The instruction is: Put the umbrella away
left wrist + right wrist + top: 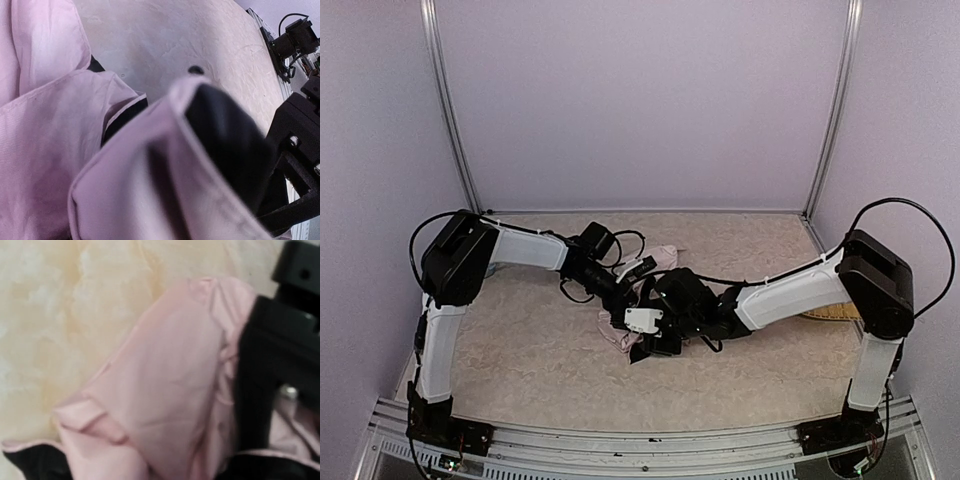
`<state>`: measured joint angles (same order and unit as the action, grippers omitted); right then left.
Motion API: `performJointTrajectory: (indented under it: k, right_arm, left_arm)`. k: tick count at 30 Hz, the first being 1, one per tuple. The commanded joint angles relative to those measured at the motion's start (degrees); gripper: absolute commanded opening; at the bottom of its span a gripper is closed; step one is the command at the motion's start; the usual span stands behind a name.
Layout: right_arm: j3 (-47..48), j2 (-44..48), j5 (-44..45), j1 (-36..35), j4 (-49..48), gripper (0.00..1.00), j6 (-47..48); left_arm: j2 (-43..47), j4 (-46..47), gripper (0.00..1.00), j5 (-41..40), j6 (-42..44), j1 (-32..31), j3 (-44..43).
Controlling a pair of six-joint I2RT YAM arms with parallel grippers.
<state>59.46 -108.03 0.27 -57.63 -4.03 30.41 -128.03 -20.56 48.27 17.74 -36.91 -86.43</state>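
Note:
The umbrella (663, 258) lies crumpled in the middle of the table, pale pink fabric with black lining showing. Both arms reach in over it. My left gripper (623, 293) comes from the left and is buried in the folds. My right gripper (656, 336) comes from the right and sits low on the near side of the heap. In the left wrist view pink cloth (60, 150) and a black lining fold (225, 140) fill the frame and hide my fingers. In the right wrist view pink fabric (170, 390) covers the jaws. The handle and shaft are hidden.
A woven straw mat (832, 313) lies at the right edge, partly under the right arm. A black frame of the other arm (295, 150) stands close on the right in the left wrist view, and a black bracket (270, 355) crowds the right wrist view. Walls enclose the table.

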Motion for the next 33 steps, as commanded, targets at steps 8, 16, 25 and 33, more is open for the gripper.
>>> performJointTrajectory:
  k: [8,16,25,33]
  right_arm:
    - [-0.36,0.69,15.22,3.42,8.86,0.99,-6.10]
    - [-0.11,7.31,7.77,2.90,11.13,0.88,-4.27]
    - [-3.18,17.04,-8.59,10.91,13.97,0.87,-8.85]
    - [-2.44,24.51,-13.22,12.69,17.06,0.86,-13.62]
  left_arm:
    - [-4.55,-8.25,0.47,6.72,-3.94,-0.98,0.76]
    - [-2.70,-4.08,0.58,2.28,-8.98,-0.45,2.46]
    - [12.62,12.46,0.87,-3.28,-9.13,-0.53,13.75]
    - [24.67,21.43,0.99,-11.90,-5.62,-1.91,22.10]
